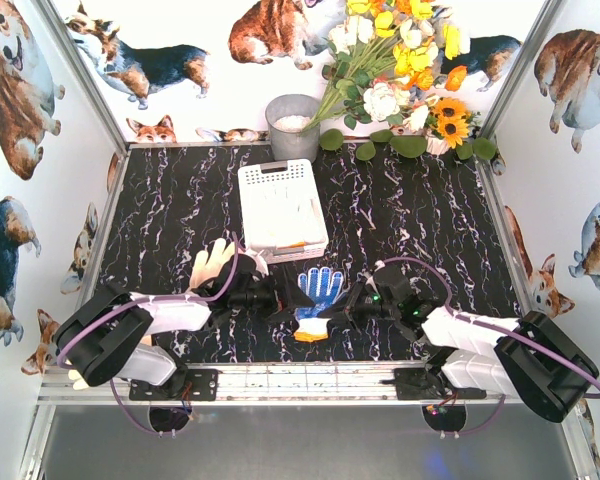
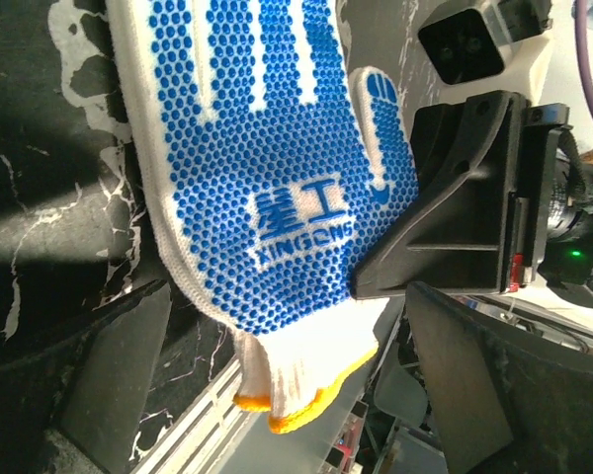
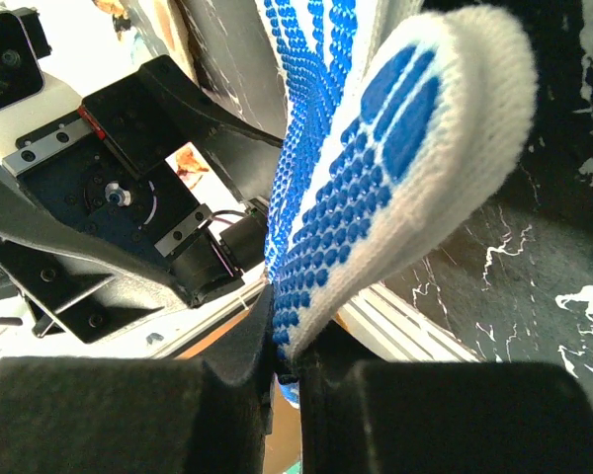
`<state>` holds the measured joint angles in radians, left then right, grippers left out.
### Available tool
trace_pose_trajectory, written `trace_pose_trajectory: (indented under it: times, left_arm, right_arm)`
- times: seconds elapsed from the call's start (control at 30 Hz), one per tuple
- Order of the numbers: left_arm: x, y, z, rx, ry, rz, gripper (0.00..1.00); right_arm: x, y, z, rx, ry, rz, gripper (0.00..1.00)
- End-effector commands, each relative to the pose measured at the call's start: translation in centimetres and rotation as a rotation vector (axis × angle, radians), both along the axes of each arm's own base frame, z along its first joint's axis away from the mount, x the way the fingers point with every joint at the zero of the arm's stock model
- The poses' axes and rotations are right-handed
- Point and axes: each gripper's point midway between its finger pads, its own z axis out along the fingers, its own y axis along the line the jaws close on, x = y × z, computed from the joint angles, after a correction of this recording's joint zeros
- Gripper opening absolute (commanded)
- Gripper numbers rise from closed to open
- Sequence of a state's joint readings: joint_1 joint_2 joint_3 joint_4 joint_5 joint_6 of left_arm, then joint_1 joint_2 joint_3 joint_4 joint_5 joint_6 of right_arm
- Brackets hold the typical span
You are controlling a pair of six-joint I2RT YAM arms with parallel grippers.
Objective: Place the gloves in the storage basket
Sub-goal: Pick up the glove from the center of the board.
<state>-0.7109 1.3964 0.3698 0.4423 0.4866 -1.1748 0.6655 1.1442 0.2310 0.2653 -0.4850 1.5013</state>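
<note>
The right hand is closed tight on the edge of a white knit glove with a blue-dotted palm, pinching the fabric near the base of its thumb, which curls upward in the right wrist view. The left hand stands wide open just beside the same glove, its dark fingers spread to either side of the yellow-trimmed cuff and holding nothing. This glove sits between the two hands near the front of the black marbled surface, palm up; whether it rests fully on the surface cannot be told. Behind it, apart from it, lies the shallow white perforated plastic basket, with white gloves with orange trim inside. A further pale yellow-palmed glove lies on the surface beside the left arm.
</note>
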Motion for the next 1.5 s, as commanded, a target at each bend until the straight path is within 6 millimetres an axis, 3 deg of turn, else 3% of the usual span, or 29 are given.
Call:
trace_pose_trajectory:
  times: [0.0, 0.2, 0.37, 0.77, 0.97, 1.47]
  left_arm:
    - [0.6, -0.6, 1.0, -0.064, -0.005, 0.009, 1.00]
    - [1.4, -1.7, 1.7, -0.101, -0.015, 0.000, 1.00]
    - [0.6, -1.7, 0.8, -0.102, 0.027, -0.020, 1.00]
    - [-0.3, -3.1, 1.1, -0.162, 0.073, -0.022, 1.00]
    - [-1.0, -3.0, 0.6, -0.158, 0.109, -0.037, 1.00]
    - [-3.0, -1.1, -1.0, -0.031, 0.176, -0.055, 1.00]
  right_arm:
    - [1.1, 0.8, 2.5, 0.075, -0.057, -0.015, 0.00]
    - [1.1, 1.0, 3.2, 0.103, -0.064, -0.009, 0.00]
    - [1.4, 1.1, 3.6, 0.114, -0.071, -0.017, 0.00]
    - [1.9, 1.4, 4.5, 0.138, -0.088, -0.027, 0.00]
    - [2.2, 1.4, 5.8, 0.164, -0.130, -0.037, 0.00]
    - [2.5, 0.6, 5.9, 0.132, -0.163, -0.075, 0.00]
